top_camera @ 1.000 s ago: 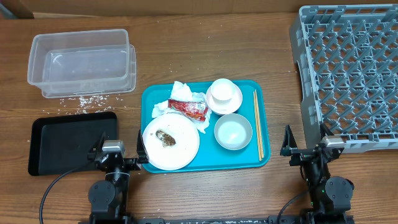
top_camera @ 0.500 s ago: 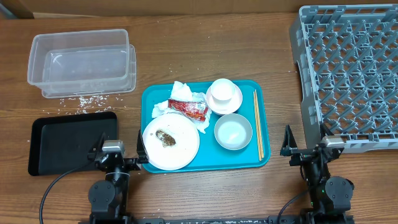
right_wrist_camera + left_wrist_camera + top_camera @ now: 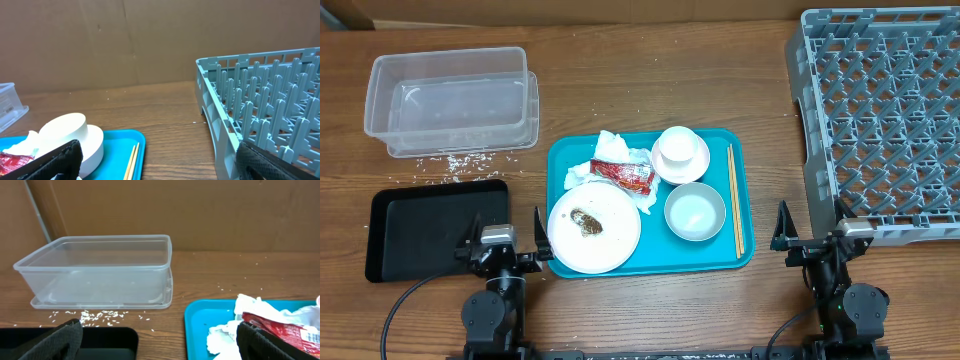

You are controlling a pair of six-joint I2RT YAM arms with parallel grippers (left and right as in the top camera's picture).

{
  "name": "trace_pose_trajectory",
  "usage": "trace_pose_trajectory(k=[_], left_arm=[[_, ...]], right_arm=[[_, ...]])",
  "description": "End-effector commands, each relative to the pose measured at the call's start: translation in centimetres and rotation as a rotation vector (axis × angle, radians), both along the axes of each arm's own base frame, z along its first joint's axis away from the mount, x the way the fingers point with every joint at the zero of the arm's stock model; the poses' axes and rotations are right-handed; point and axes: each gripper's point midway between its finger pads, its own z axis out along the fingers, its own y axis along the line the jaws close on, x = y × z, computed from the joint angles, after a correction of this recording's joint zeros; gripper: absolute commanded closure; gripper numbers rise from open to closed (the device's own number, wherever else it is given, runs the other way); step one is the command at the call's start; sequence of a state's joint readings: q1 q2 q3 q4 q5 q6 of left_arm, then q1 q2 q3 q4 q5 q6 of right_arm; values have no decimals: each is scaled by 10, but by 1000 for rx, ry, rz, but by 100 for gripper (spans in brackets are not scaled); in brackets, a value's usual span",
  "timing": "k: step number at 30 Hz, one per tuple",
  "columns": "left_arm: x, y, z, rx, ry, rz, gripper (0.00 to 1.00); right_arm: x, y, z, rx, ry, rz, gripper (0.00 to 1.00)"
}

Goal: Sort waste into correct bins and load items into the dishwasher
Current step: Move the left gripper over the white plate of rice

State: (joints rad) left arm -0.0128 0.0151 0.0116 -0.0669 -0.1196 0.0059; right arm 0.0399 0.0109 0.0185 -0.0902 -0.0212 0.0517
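The wooden table [image 3: 650, 80] carries everything. At its far right stands the grey dish rack [image 3: 880, 110], its pegs upright and nothing loaded among them. The teal tray [image 3: 715, 255] lies in the middle, well apart from the rack. The clear tub [image 3: 448, 52] sits at the far left, and the black tray [image 3: 425, 230] lies nearer to me on the same side, with a strip of bare wood between the two.

On the teal tray, the white plate [image 3: 615, 235] fills the near left corner and overhangs the rim a little. An open white bowl [image 3: 695, 212] sits just right of it. Behind that bowl is a second white bowl [image 3: 680, 153] with something round and white stacked on it, and I cannot tell whether that is a cup. The crumpled napkin [image 3: 610, 145] lies in the far left part of the tray. The red wrapper [image 3: 623, 175] rests on it and touches the plate's far edge. The chopsticks [image 3: 734, 200] lie side by side along the tray's right edge.

My left gripper [image 3: 505, 228] hovers well above the table at the near edge, fingers spread wide on nothing, between the black tray and the plate. My right gripper [image 3: 810, 225] is spread just as wide and empty, between the teal tray's near right corner and the rack.

The brown food scrap [image 3: 588, 222] lies on the plate. Rice grains [image 3: 450, 160] are scattered on the table just in front of the tub.
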Motion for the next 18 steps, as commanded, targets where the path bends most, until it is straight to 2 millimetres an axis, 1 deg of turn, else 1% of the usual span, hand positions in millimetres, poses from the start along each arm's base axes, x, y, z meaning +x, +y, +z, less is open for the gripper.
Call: trace_pose_trajectory(k=[1, 3, 4, 5, 7, 9, 11, 12, 13, 15, 18], left_arm=[[-1, 7, 0, 27, -5, 35, 0], [-1, 7, 0, 27, -5, 35, 0], [0, 6, 8, 21, -37, 31, 0], [0, 0, 18, -9, -83, -4, 0], [0, -29, 32, -138, -141, -169, 0], [-7, -61, 53, -213, -206, -367, 0], [-21, -88, 73, -197, -275, -544, 0], [-27, -94, 83, -180, -315, -591, 0], [-32, -98, 94, -161, -365, -618, 0], [-40, -99, 110, -146, -432, -636, 0], [-46, -99, 128, -168, -465, -647, 0]], right_arm=[[0, -2, -2, 1, -4, -8, 0], [0, -2, -2, 2, -4, -8, 0], [0, -2, -2, 1, -4, -8, 0], [0, -2, -2, 1, -4, -8, 0], [0, -2, -2, 1, -4, -8, 0], [0, -2, -2, 1, -4, -8, 0], [0, -2, -2, 1, -4, -8, 0], [0, -2, -2, 1, -4, -8, 0], [0, -2, -2, 1, -4, -8, 0], [0, -2, -2, 1, -4, -8, 0], [0, -2, -2, 1, -4, -8, 0]])
